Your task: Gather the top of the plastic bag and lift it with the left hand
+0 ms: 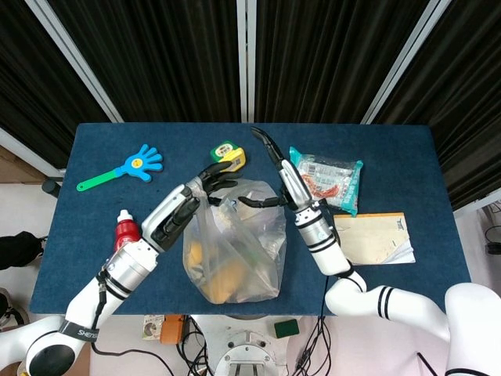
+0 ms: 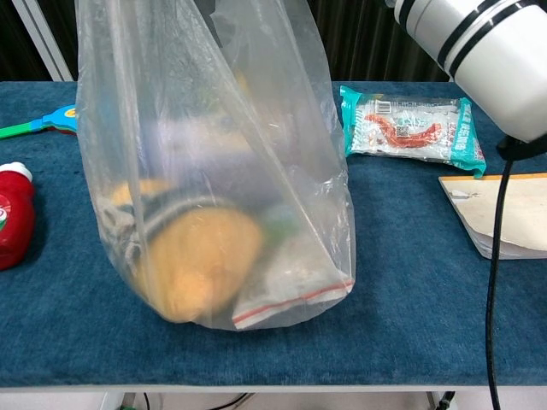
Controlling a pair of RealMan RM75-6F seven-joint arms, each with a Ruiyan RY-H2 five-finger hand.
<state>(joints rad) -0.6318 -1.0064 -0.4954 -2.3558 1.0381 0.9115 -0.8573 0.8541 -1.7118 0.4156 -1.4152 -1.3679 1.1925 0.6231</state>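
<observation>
The clear plastic bag [image 1: 235, 247] stands upright at the table's front middle and fills the chest view [image 2: 214, 162]. An orange-yellow soft item [image 2: 201, 260] and a small zip pouch [image 2: 295, 278] lie in its bottom. My left hand [image 1: 197, 196] is at the bag's upper left, its fingers nearly straight and open at the rim. My right hand [image 1: 275, 176] is at the upper right, fingers stretched out flat and the thumb reaching onto the bag's rim. In the chest view only my right forearm [image 2: 479, 43] shows, and both hands are out of frame.
A blue hand-shaped clapper [image 1: 129, 167] lies at the far left. A red bottle [image 1: 125, 229] stands left of the bag. A yellow-green item [image 1: 228, 155] lies behind the bag. A snack packet [image 1: 333, 178] and a notepad [image 1: 377, 237] lie to the right.
</observation>
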